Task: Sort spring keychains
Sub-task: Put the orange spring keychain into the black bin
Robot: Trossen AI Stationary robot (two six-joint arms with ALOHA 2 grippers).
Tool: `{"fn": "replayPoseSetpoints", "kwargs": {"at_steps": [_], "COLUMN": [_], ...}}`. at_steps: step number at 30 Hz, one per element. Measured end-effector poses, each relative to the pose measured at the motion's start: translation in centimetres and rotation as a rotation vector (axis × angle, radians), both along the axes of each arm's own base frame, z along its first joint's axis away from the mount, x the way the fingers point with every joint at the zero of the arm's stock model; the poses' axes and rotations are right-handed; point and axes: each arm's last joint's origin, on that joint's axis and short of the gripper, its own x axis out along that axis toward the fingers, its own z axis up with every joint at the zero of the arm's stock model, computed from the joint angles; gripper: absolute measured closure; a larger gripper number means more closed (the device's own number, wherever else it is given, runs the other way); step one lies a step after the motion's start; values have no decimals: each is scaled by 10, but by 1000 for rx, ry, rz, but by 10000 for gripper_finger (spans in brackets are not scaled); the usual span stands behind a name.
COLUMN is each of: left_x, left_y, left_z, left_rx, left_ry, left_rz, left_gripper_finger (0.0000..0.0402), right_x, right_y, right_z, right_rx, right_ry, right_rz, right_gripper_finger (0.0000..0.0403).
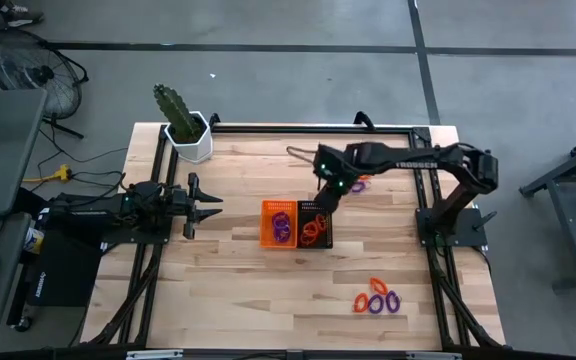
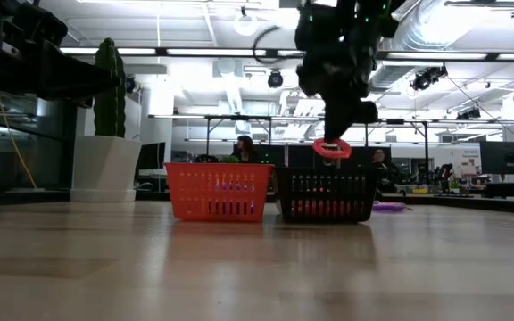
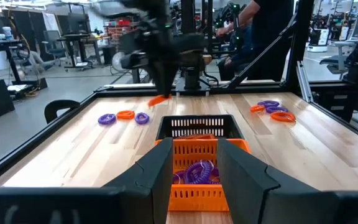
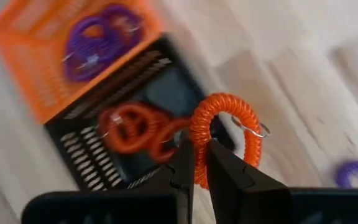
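Observation:
My right gripper (image 4: 199,163) is shut on an orange spring keychain (image 4: 225,134), above the far rim of the black bin (image 1: 315,225). The black bin holds orange keychains (image 4: 135,130). The orange bin (image 1: 278,222) beside it holds purple ones (image 4: 92,40). Loose keychains lie near the table's front right (image 1: 378,300) and behind the bins (image 1: 358,183). My left gripper (image 1: 208,205) waits open at the table's left, pointing level at the bins. My right gripper pinches one side of the orange keychain's coil (image 4: 197,149) between its two fingertips. The fingers slant down from the table's far right. The loop sticks out past the fingertips with its metal ring (image 4: 253,129) on the far side. It hangs clear above the black bin (image 2: 327,196).
A potted cactus (image 1: 183,125) stands at the table's far left corner. Black frame rails (image 1: 308,128) run along the far edge and both sides. Bare wood lies between the bins and the front edge.

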Motion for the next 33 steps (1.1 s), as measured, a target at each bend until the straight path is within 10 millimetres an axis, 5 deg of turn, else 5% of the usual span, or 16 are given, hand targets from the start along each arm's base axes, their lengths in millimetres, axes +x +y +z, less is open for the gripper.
{"fn": "replayPoseSetpoints", "kwargs": {"at_steps": [7, 13, 24, 33], "left_x": [0, 0, 0, 0], "left_y": [0, 0, 0, 0], "left_z": [0, 0, 0, 0], "left_rx": [0, 0, 0, 0], "left_ry": [0, 0, 0, 0], "left_rz": [0, 0, 0, 0], "left_gripper_finger": [279, 279, 279, 279], "right_x": [13, 20, 38, 39], "right_y": [39, 53, 59, 59], "right_z": [3, -6, -41, -44], "right_rx": [-91, -140, -129, -127], "right_ry": [-68, -47, -1, 7], "right_rz": [163, 188, 211, 212], "right_gripper_finger": [376, 376, 371, 343]}}
